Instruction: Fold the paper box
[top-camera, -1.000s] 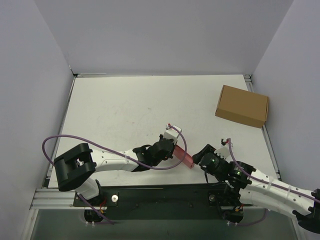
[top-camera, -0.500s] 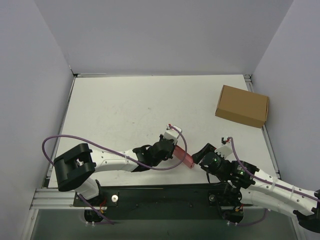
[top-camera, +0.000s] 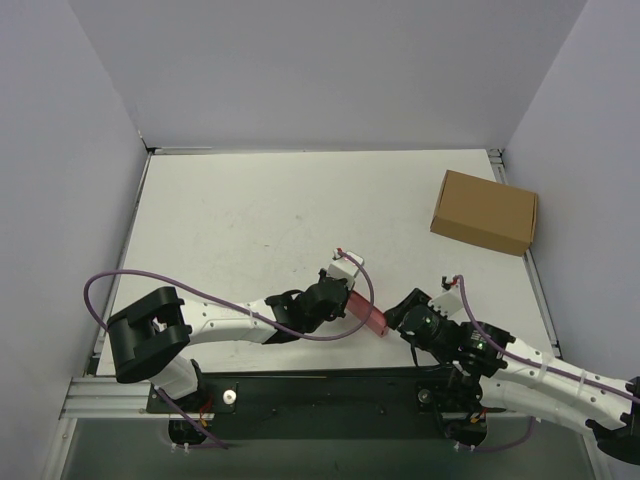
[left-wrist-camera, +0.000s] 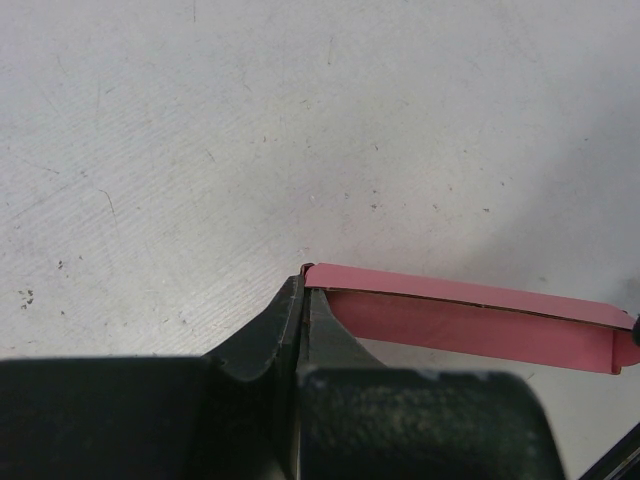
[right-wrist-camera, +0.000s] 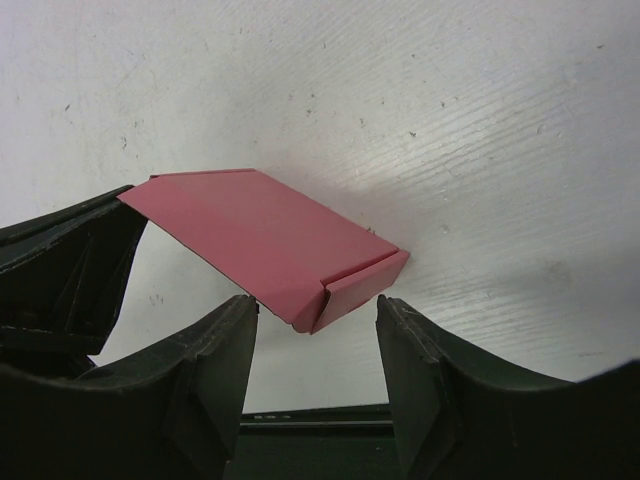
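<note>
The paper box (top-camera: 371, 318) is a small pink-red folded card held between the two arms near the table's front edge. My left gripper (top-camera: 350, 300) is shut on its left edge; in the left wrist view the closed jaws pinch the card's corner (left-wrist-camera: 305, 272) and the box (left-wrist-camera: 470, 318) stretches to the right. My right gripper (top-camera: 396, 322) is open at the box's right end. In the right wrist view the box (right-wrist-camera: 265, 240) lies tilted, its folded end flap (right-wrist-camera: 362, 285) just ahead of the gap between the spread fingers (right-wrist-camera: 315, 330), not touched.
A larger brown cardboard box (top-camera: 485, 212) lies at the table's back right. The white table (top-camera: 250, 220) is walled by grey panels on three sides. The black base rail (top-camera: 320, 390) runs along the front edge.
My right gripper has shifted slightly along the box's right end. The left gripper and the box have barely moved.
</note>
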